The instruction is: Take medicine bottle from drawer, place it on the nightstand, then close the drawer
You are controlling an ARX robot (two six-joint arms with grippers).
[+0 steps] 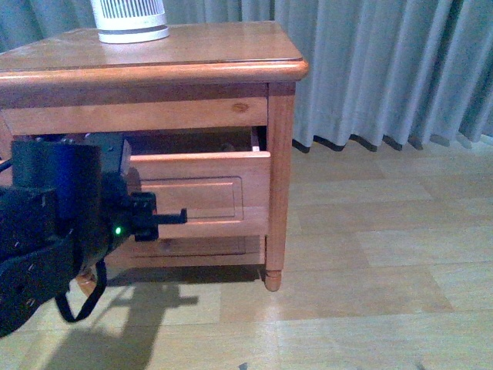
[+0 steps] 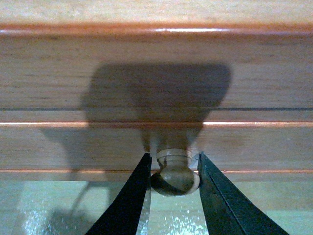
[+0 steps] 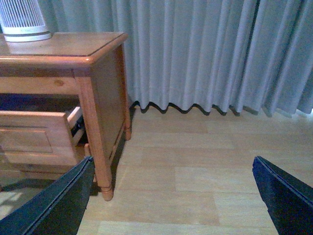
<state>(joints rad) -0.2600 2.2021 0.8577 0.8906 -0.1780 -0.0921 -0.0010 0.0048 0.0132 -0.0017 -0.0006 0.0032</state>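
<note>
**Left gripper clamped on drawer knob; drawer part-way out; bottle not seen**

- Nightstand: orange-brown wood with a glossy rounded top, standing on pale plank floor in front of a grey-blue curtain. The base of a white slatted appliance sits on the top, toward the back and to the left in the front view.
- Drawer: the taller one with the recessed panel front, below a plain shorter front. It stands proud of the cabinet face, with a dark gap above its top edge. In the right wrist view its end juts past the cabinet's corner post.
- Left arm: bulky and black, with a green light lit. It fills the lower left of the front view and covers the left part of the drawer front.
- Left gripper: in the left wrist view the two black fingers bracket the small round knob. Both inner faces press against the ball, so the knob is gripped. The gripper's shadow falls on the wood above the knob.
- Right gripper: fingers spread wide with nothing between them. It hangs over bare floor, off the nightstand's right side and well apart from the cabinet.
- Medicine bottle: cannot be made out in any view. The gap into the drawer is in shadow and its contents are unreadable. Only the appliance is visible on the nightstand top.
</note>
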